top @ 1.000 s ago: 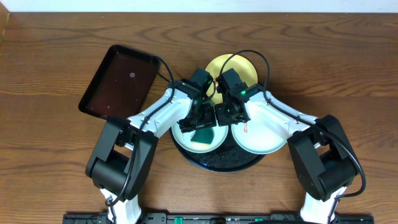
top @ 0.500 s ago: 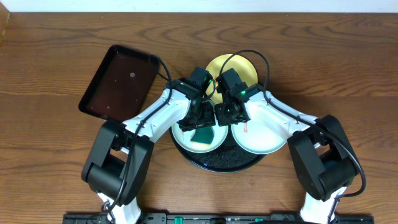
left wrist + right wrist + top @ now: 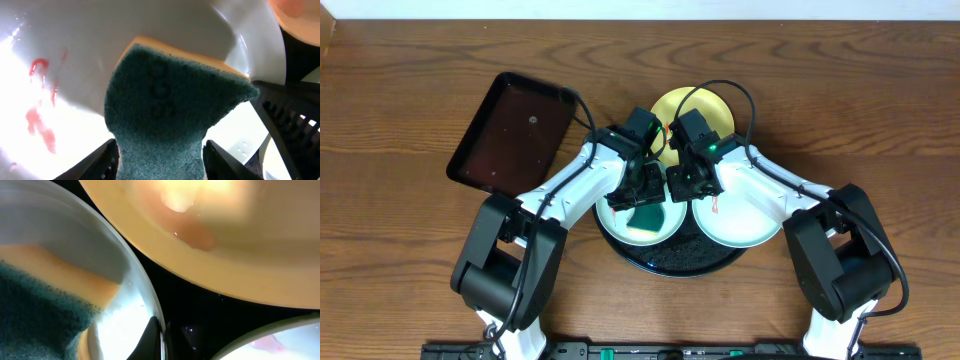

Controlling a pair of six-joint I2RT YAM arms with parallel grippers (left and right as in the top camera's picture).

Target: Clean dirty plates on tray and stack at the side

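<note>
The round black tray (image 3: 670,258) holds two mint-white plates. My left gripper (image 3: 645,197) is closing on a green sponge with a yellow back (image 3: 165,110) and presses it onto the left plate (image 3: 620,222). That plate carries a red smear (image 3: 42,125). My right gripper (image 3: 161,337) is shut on the left plate's right rim (image 3: 135,270), one finger inside and one outside. The right plate (image 3: 745,225) has a small red smear near its left edge. The pale yellow plate (image 3: 705,105) lies on the back part of the tray, partly under the wrists, and fills the top of the right wrist view (image 3: 225,245).
A rectangular dark tray (image 3: 510,130) lies at the back left on the wooden table (image 3: 400,200). The two wrists are close together over the tray's middle. The right gripper's finger (image 3: 290,125) shows at the right of the left wrist view.
The left arm's lower links have shifted slightly to the left. The grippers, sponge and plates have stayed where they were.
</note>
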